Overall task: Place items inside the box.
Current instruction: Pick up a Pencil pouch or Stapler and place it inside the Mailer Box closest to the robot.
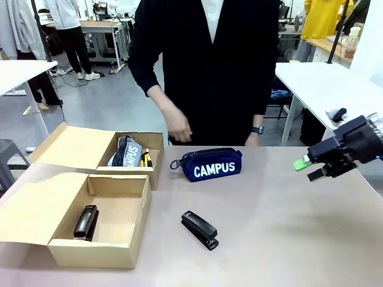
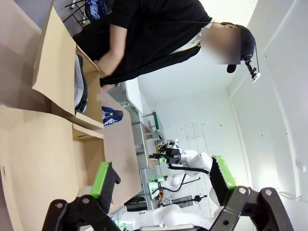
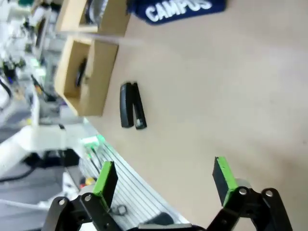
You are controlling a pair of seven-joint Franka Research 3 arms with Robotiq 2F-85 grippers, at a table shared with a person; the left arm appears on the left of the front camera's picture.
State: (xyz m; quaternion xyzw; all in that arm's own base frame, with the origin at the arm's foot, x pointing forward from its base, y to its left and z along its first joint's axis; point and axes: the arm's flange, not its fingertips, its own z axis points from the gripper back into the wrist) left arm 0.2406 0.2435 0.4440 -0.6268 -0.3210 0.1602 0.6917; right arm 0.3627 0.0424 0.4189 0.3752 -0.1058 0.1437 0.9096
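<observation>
staplers 2 [image 1: 200, 229] | CAMPUS pouches 2 [image 1: 212, 165] | boxes 2 [image 1: 90, 254] | left end effector [image 2: 161, 173], right end effector [image 3: 164, 174] both released

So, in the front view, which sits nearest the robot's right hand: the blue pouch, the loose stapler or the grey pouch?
1. Blue pouch, mid-table: nearest, then loose stapler, front middle.
2. Grey pouch, in the far-left box: farthest.
</observation>
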